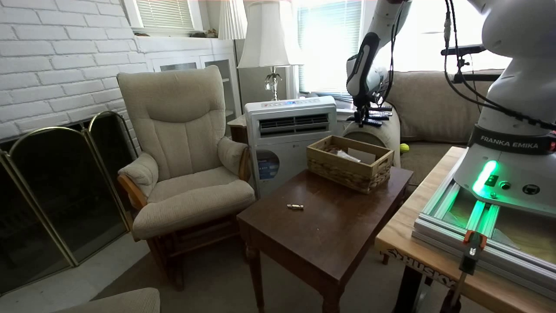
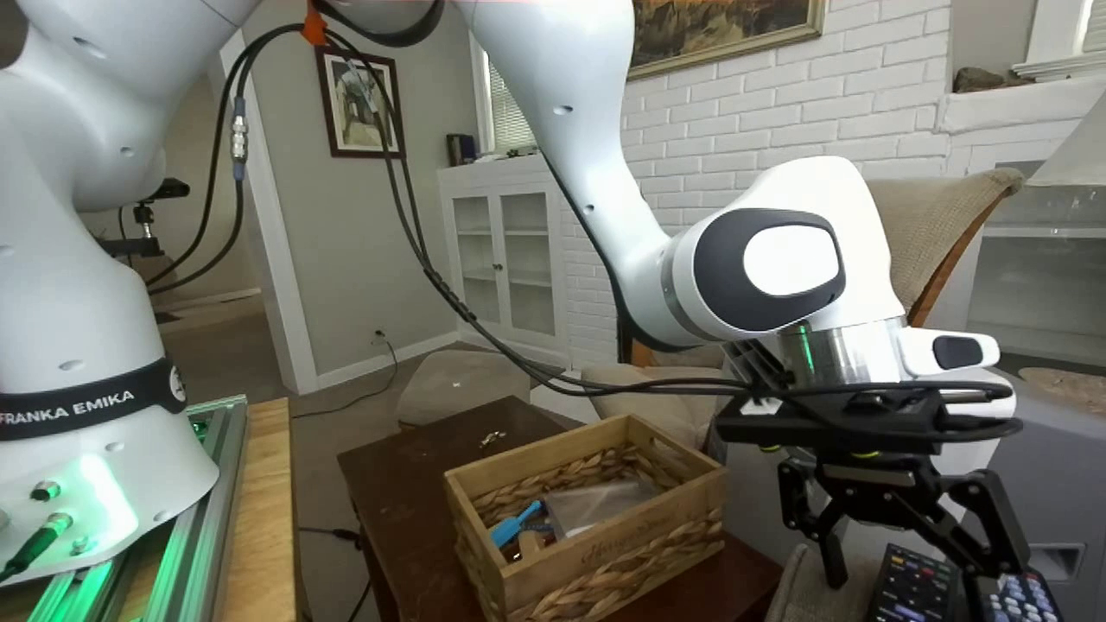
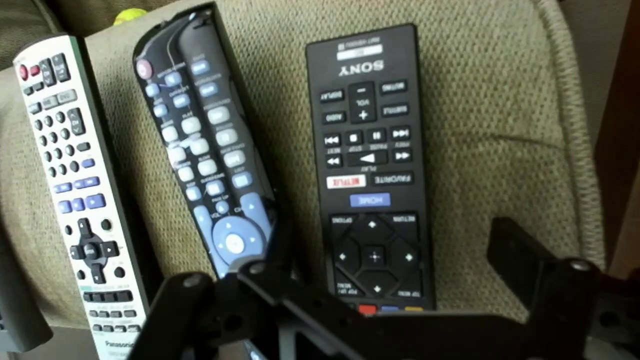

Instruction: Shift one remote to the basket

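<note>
The black end effector (image 3: 392, 246) gapes wide astride the rectangular black Sony remote (image 3: 370, 167), contact unclear; it lies face-up on the beige fabric armrest surface (image 3: 480, 100), long axis near-vertical in the wrist view, logo end uppermost.

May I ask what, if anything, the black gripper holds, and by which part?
Nothing is held: the black gripper is open, with gaps either side of the rectangular black Sony remote.

Bench (image 1: 339, 230): smooth wood, low sheen. Basket (image 1: 339, 174), at the bench edge nearest the sofa armrest (image 3: 475, 145): smooth wood rim, rough woven sides. Armrest: coarse ribbed cloth. Sony remote (image 3: 370, 170): matt plastic; blue-dial remote (image 3: 210, 155): glossy plastic. Fingers (image 3: 517, 255): matt black.
</note>
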`<state>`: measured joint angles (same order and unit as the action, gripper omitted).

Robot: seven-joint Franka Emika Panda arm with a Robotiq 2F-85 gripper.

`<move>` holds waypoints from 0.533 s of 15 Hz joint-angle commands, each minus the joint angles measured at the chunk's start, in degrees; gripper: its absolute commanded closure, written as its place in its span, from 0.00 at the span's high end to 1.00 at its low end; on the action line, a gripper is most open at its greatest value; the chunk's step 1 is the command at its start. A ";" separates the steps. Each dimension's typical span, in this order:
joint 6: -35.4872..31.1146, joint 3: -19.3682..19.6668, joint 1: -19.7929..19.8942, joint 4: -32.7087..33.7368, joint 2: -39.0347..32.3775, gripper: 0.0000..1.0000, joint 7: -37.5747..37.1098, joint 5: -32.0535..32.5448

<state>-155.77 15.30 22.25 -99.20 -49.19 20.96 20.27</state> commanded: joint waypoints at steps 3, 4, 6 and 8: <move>0.34 -2.96 3.24 3.56 -1.99 0.60 4.30 -1.26; 0.38 -3.24 3.38 3.63 -2.00 0.51 4.58 -1.30; 0.48 -3.39 3.41 3.51 -1.93 0.37 4.75 -1.23; 0.71 -3.32 3.25 3.51 -1.94 0.25 4.67 -1.13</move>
<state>-155.68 12.80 24.36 -98.08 -49.39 23.37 20.16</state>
